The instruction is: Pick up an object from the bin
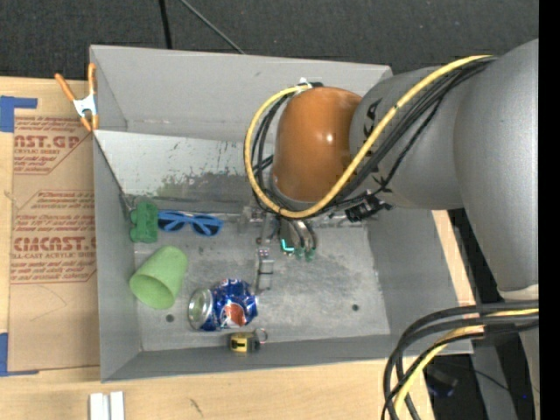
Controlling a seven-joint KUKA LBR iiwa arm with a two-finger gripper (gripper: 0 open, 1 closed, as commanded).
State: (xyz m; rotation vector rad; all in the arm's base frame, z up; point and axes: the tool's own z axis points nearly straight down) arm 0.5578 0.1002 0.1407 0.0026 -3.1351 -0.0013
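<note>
— Grey bin (236, 94): anything picked yet?
— No. My gripper (264, 268) hangs just beyond the crushed blue can (223, 306) by the near wall; nothing lifted, jaws' state I cannot tell.

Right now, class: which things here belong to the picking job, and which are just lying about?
Job: pincer; grey bin; crushed blue can, nearest the pincer.
Lying about: green cup; blue sunglasses; green toy; small yellow thing by the near wall.
</note>
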